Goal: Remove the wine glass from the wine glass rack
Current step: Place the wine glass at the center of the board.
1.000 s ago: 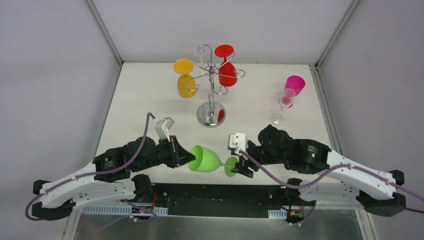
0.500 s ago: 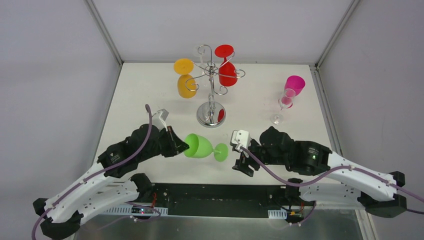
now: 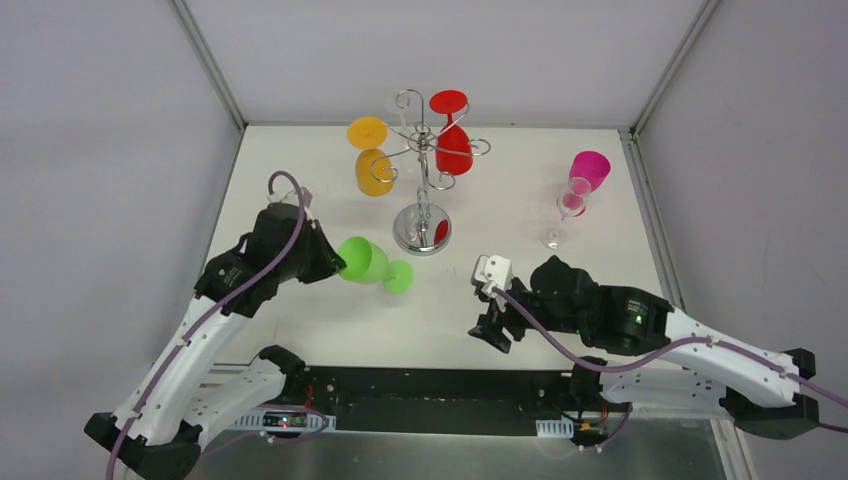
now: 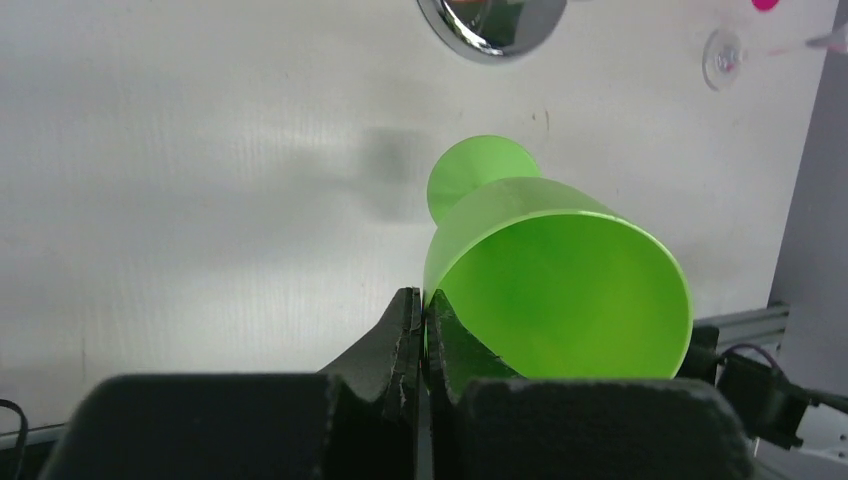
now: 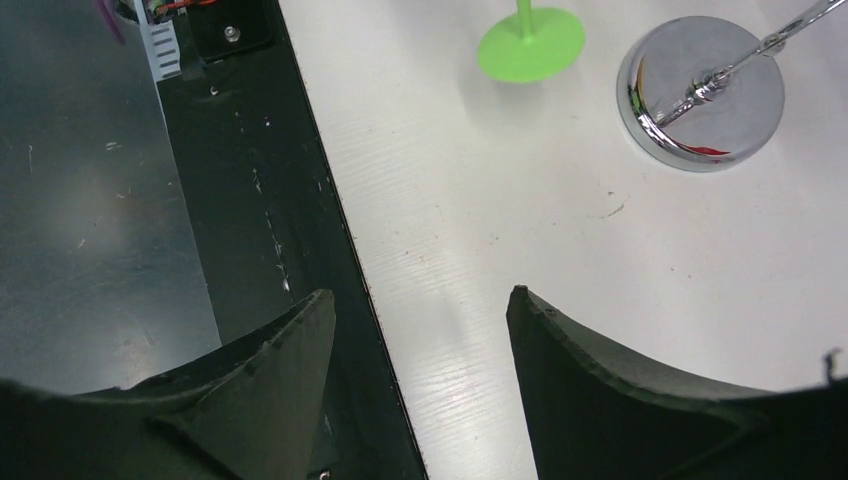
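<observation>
My left gripper (image 3: pixel 335 262) is shut on the rim of a green wine glass (image 3: pixel 366 262), held on its side with its foot toward the rack. In the left wrist view the jaws pinch the glass's rim (image 4: pixel 432 300) and the bowl (image 4: pixel 560 290) fills the right side. The chrome wine glass rack (image 3: pixel 424 160) stands at the back middle on its round mirrored base (image 3: pixel 421 231). An orange glass (image 3: pixel 372 160) and a red glass (image 3: pixel 452 140) hang on it. My right gripper (image 3: pixel 490 327) is open and empty over the table's near edge (image 5: pixel 350 240).
A pink glass (image 3: pixel 589 168) and a clear glass (image 3: pixel 566 215) stand at the back right. The black front rail (image 5: pixel 250 150) runs along the table's near edge. The green glass's foot (image 5: pixel 531 45) and the rack's base (image 5: pixel 700 95) show in the right wrist view.
My left arm has carried the green glass back and to the left, away from the near edge toward the rack's base. The right gripper has let go of its foot and stayed near the front edge.
</observation>
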Motion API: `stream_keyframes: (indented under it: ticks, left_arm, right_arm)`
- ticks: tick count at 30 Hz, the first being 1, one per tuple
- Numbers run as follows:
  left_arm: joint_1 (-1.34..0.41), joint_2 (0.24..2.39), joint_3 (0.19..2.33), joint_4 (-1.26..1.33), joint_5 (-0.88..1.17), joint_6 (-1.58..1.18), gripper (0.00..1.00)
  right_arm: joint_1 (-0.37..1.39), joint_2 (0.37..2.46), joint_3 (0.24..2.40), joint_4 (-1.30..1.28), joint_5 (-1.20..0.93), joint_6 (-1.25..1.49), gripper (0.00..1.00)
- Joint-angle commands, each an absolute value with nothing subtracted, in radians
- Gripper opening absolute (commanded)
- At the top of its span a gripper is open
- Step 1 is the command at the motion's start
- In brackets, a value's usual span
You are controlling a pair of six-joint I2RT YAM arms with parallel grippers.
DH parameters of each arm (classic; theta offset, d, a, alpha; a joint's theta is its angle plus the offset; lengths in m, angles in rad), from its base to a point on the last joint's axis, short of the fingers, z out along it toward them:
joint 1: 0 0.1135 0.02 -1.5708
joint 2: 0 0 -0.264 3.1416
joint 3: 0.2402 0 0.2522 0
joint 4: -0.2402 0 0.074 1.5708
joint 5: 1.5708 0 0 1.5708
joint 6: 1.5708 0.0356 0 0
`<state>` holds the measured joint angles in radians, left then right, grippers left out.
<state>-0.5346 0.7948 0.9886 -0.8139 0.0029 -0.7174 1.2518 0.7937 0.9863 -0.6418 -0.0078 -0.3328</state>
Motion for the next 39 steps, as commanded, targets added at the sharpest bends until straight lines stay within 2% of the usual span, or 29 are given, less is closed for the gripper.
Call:
stream_keyframes:
  ticks: [1, 9, 13, 20, 26, 39]
  left_arm:
    - [-0.420, 0.850, 1.103, -0.893, 0.006, -0.593, 0.00]
    - [-0.213, 0.994, 1.240, -0.928, 0.065, -0.508, 0.00]
    - [-0.157, 1.077, 1.331, -0.946, 0.048, -0.482, 0.00]
    - [-0.120, 1.259, 1.501, -0.993, -0.071, -0.442, 0.00]
    - [-0.094, 1.370, 1.591, -1.010, -0.131, -0.424, 0.00]
    - [-0.066, 1.608, 1.764, -1.038, -0.209, -0.399, 0.00]
  right_arm:
    - [1.253, 0.774, 1.001, -0.634, 0.052, -0.273, 0.68]
    - [1.253, 0.801, 1.041, -0.670, 0.208, -0.178, 0.69]
    - [1.246, 0.792, 1.030, -0.668, 0.306, -0.126, 0.74]
    - [1.242, 0.784, 1.058, -0.726, 0.332, 0.044, 0.78]
    - [1.242, 0.714, 0.995, -0.692, 0.374, 0.168, 0.78]
    - [1.242, 0.612, 0.904, -0.710, 0.340, 0.238, 0.78]
